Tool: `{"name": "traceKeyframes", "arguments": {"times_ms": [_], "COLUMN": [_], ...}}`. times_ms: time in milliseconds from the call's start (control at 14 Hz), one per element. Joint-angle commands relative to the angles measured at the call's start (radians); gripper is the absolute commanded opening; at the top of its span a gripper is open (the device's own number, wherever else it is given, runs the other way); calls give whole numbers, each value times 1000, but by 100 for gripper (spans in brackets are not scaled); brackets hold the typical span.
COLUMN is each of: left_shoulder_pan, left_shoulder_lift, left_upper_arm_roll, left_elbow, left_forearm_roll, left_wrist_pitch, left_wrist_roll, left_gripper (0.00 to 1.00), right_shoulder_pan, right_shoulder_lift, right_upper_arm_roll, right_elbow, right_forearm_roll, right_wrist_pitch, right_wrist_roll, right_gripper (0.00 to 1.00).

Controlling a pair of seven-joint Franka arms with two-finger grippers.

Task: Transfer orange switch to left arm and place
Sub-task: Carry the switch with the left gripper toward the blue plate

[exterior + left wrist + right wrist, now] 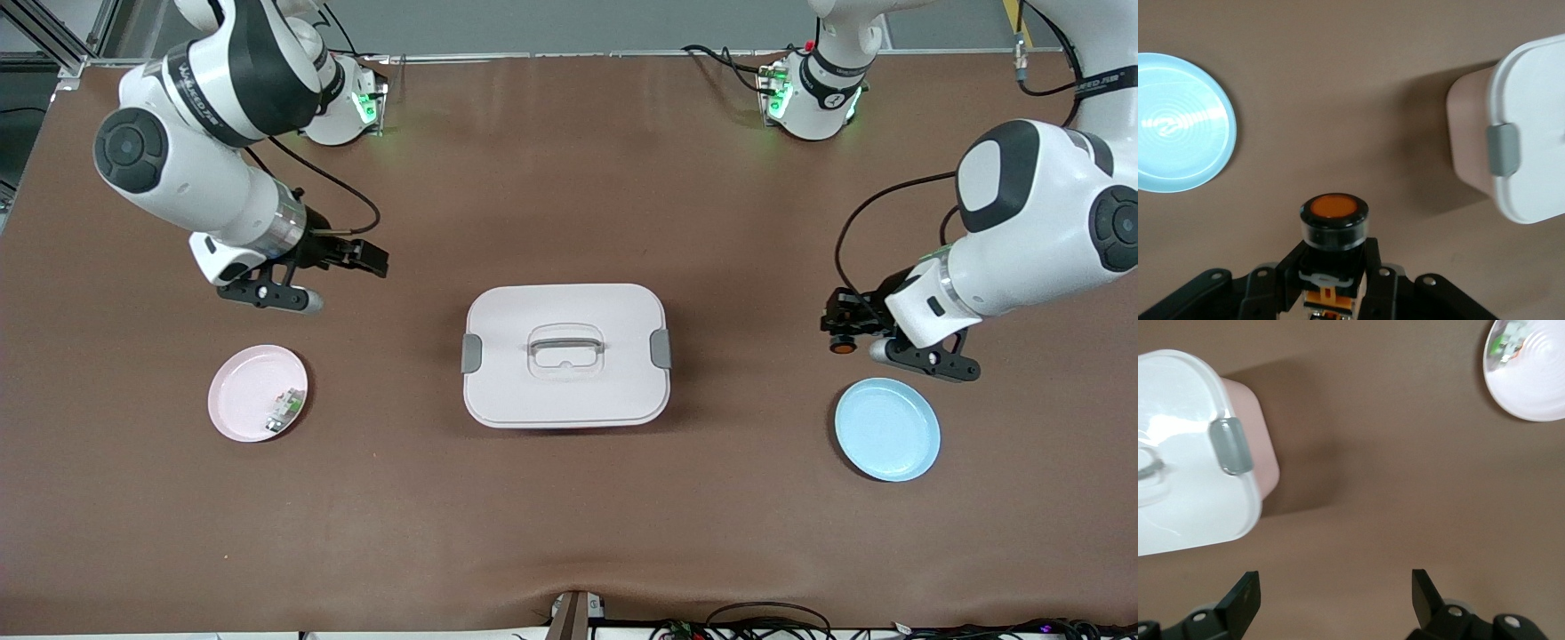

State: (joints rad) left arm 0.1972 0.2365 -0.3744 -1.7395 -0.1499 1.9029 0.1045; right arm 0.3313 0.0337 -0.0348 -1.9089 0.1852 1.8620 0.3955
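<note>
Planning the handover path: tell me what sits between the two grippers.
In the front view, the white box sits mid-table between the left gripper, shut on the orange switch, and the open right gripper.

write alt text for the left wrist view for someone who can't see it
The left claw is shut on the orange switch, orange cap showing, above bare brown table. The blue plate lies empty to one side, and a corner of the white box with its grey latch to another.

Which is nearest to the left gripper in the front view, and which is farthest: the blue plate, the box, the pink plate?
From the left gripper, shut on the orange switch:
1. Blue plate, just below it, nearer the camera.
2. Box, mid-table.
3. Pink plate, at the right arm's end.
</note>
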Motion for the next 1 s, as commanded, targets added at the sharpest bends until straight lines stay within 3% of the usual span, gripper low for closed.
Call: {"name": "traceKeyframes", "arguments": {"times_ms": [0,356,926], "left_shoulder_pan": [5,60,131], "left_shoulder_lift": [-5,9,90], "left_upper_arm_roll": [-9,-9,-9], "left_elbow": [-24,-64,-66], "left_forearm_roll": [78,171,329], "left_wrist_pitch": [-13,-11,57], "left_wrist_roll": [38,243,564], "left_gripper": [0,0,0], "right_shoulder_pan": [-130,-325,-386], "right_shoulder_lift": [-72,-72,-55], "right_upper_arm_roll": [13,13,13], "right_elbow": [-76,-59,134], "right_forearm_roll": [-32,-38,-119], "right_wrist_pitch": [16,-56,-245], "right_wrist_roll": [-183,-362,-360], "right_gripper": [100,100,100]}}
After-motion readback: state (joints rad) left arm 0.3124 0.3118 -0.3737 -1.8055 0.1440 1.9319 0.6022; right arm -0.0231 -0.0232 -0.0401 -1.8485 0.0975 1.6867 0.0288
